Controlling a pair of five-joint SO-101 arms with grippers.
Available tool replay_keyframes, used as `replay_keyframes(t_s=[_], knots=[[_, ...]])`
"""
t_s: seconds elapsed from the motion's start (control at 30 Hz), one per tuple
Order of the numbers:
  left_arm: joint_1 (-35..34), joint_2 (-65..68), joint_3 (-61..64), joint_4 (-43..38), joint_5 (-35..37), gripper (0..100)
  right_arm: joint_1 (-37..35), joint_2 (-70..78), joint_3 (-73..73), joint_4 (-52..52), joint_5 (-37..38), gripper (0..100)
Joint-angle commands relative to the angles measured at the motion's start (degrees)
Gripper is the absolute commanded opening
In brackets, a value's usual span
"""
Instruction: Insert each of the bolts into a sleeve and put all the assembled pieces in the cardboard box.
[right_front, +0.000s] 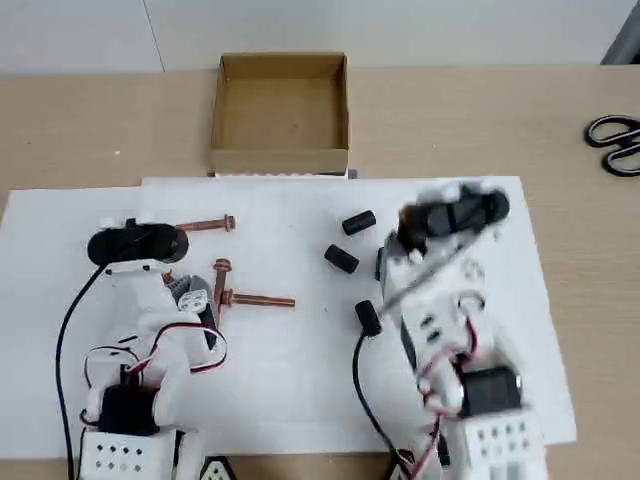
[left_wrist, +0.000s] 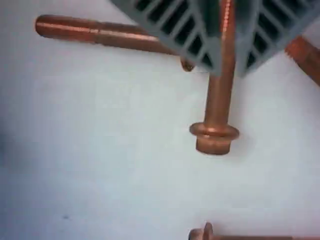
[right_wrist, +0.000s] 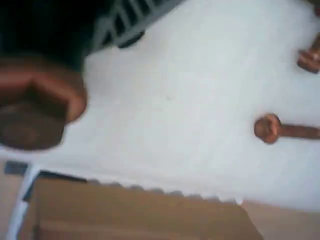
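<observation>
Pinching the bolt (left_wrist: 218, 100) by its shank in the left jaws, on the white sheet (right_front: 300, 380), well apart from the sleeves (right_front: 341, 259). May twist or slip free on lifting, given the round shank; may knock the neighbouring bolt (left_wrist: 100, 34).

- You've got copper-coloured bolts (right_front: 255, 298) on a white sheet (right_front: 300, 390).
- Your sleeves (right_front: 341, 259) are plain black.
- The box (right_front: 279, 160) is brown cardboard, the table (right_front: 80, 120) pale wood grain.
- Left arm's fingers (left_wrist: 176, 26): grey, ribbed with dark slots.
- The close-up bolt (left_wrist: 218, 100) gleams copper.
- Your arms (right_front: 150, 330): white shells, black motors, red and black wires.
- Scissors (right_front: 615, 145): black handles.
</observation>
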Motion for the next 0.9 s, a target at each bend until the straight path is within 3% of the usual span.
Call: replay_keyframes(t_s=[0.0,0.3,0.87], knots=[[0.1,-4.7,2.3,-1.1,0.3,1,0.0,18.1,-17.0,-3.5,-0.8,0.3],[5.5,-21.2,10.1,1.8,0.0,1,-0.2,52.6,-50.6,-3.4,-0.9,0.3],[11.8,-20.7,10.9,1.8,0.0,1,-4.9,107.8,-110.6,-3.1,-0.5,0.4]])
